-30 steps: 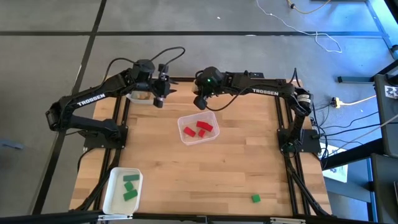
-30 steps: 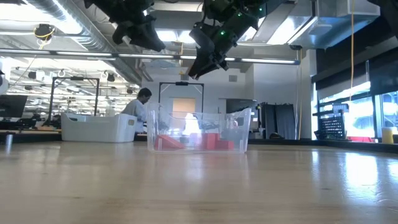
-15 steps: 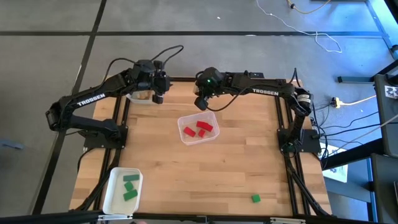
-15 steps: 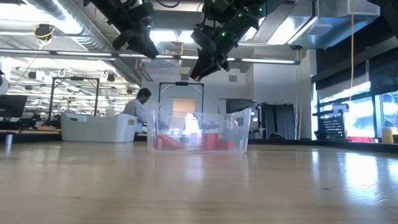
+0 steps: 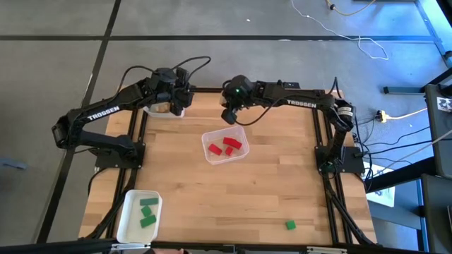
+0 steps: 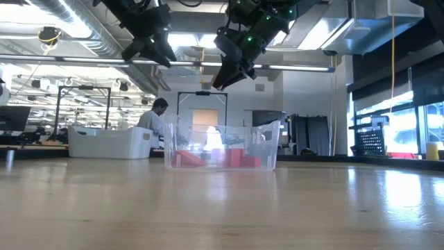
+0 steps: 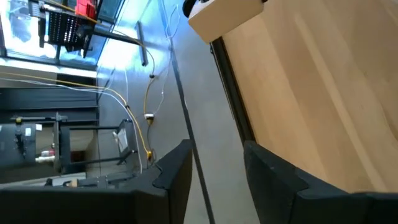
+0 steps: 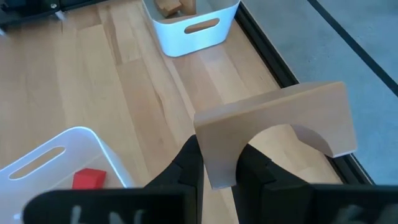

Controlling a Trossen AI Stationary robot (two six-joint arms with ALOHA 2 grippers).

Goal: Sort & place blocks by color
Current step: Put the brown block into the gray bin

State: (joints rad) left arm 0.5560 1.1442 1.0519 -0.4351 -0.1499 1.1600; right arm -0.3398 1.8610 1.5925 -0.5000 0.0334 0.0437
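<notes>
- At 11 o'clock, we see the left gripper over the white tray of tan blocks, fingers parted, empty.
- At 12 o'clock, we see the right gripper clamped on one leg of a tan arch block.
- We judge it rigid, light, smooth; hold flat faces.

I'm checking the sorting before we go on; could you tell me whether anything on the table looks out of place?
One green block lies alone on the bare table near its front right corner, far from the white tray holding the other green blocks. The red blocks sit together in the clear tray.
</notes>
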